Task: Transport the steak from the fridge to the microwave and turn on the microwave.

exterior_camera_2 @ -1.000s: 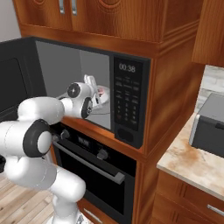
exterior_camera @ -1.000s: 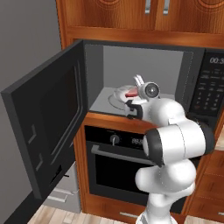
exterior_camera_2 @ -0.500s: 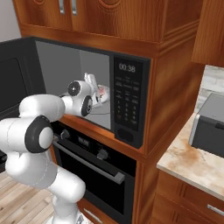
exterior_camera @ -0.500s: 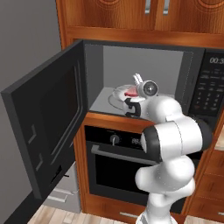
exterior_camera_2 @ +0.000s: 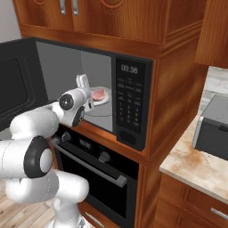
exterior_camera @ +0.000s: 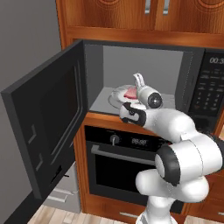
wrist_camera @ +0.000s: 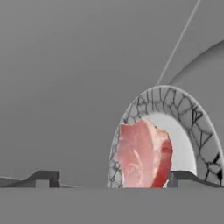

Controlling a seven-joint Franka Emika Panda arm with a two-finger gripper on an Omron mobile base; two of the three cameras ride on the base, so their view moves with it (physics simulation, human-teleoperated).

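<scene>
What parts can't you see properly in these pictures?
- The steak: its near end is cut off at the bottom of the hand view; in the left base view the hand covers part of it.
- The plate under it: the right rim runs off the hand view.
- The microwave keypad: too small to read in either base view.
- The gripper: just the fingertips show, set wide apart.

White arm reached forward at chest height, elbow bent; gripper [wrist_camera: 109,180] held level, jaws spread wide, gripping nothing.
</scene>
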